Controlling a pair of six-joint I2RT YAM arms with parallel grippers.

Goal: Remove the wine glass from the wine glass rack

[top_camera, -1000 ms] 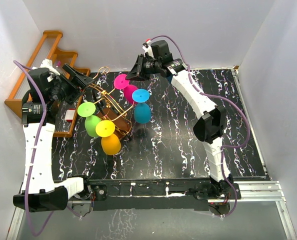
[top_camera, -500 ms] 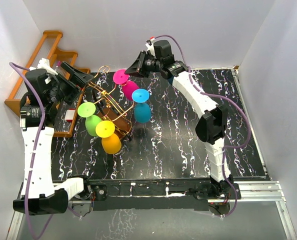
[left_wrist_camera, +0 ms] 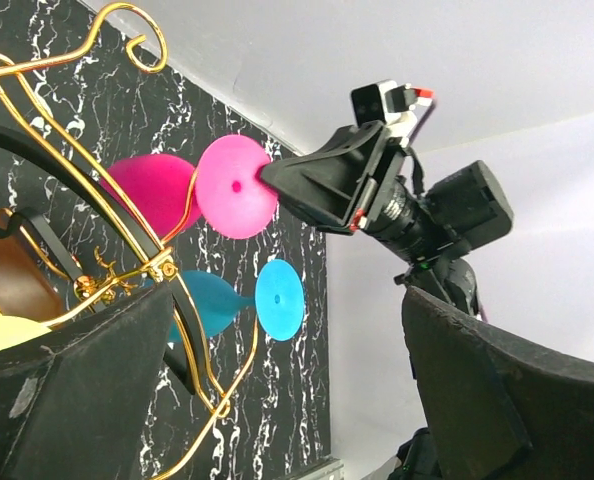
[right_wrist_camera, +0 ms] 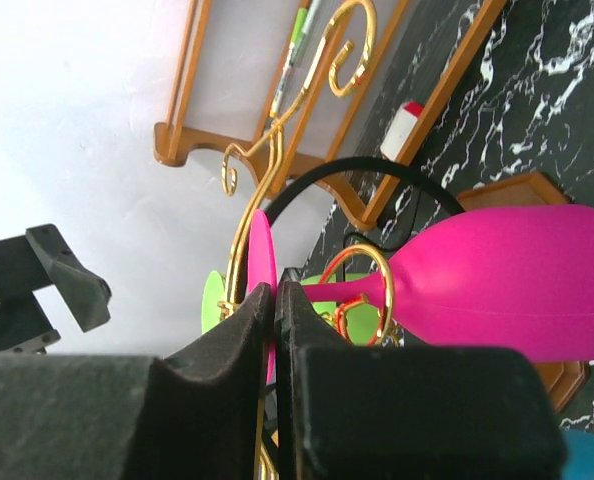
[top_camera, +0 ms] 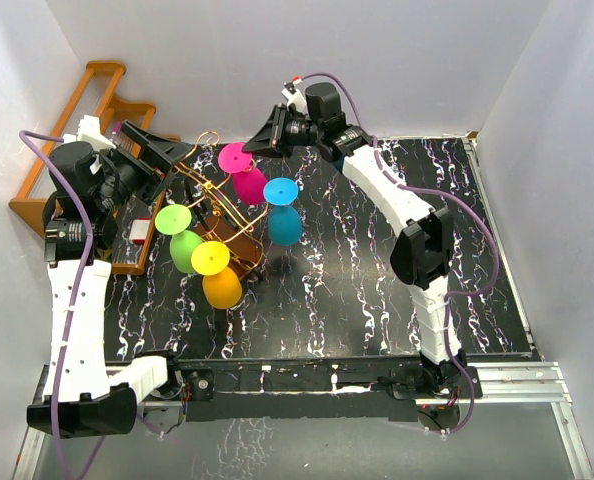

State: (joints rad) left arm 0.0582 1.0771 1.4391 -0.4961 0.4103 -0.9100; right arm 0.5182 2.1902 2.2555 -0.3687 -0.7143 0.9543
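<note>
**Pink glass nudged along the rack, still hanging; left jaws now wider**

The right gripper (top_camera: 260,146) reaches in from the far right of the wine glass rack (top_camera: 227,228), its jaws pressed together on the rim of the round foot (left_wrist_camera: 236,187) of the pink wine glass (top_camera: 249,186). The right wrist view shows the thin edge of that foot caught between the two black fingers (right_wrist_camera: 217,330). The glass has not come off. Its stem lies across the rack's gold wire, inside a loop, with the bowl hanging below the loop and the foot above it.

Compared with a second ago, the gripper and the pink foot have shifted a little to the left, closer to the rack's far scroll, and the bowl has moved with them.

The left gripper (top_camera: 180,155) stands at the rack's far left corner with its jaws spread wide and holding nothing. They are further apart than a second ago, and the wrist has drawn back slightly from the rack.

The blue glass (top_camera: 284,226) on the rack's right, the green glass (top_camera: 185,248) on its left and the orange glass (top_camera: 222,288) at its near end hang as before. The wooden stepped shelf (top_camera: 102,75), left of the rack, is unchanged.
</note>
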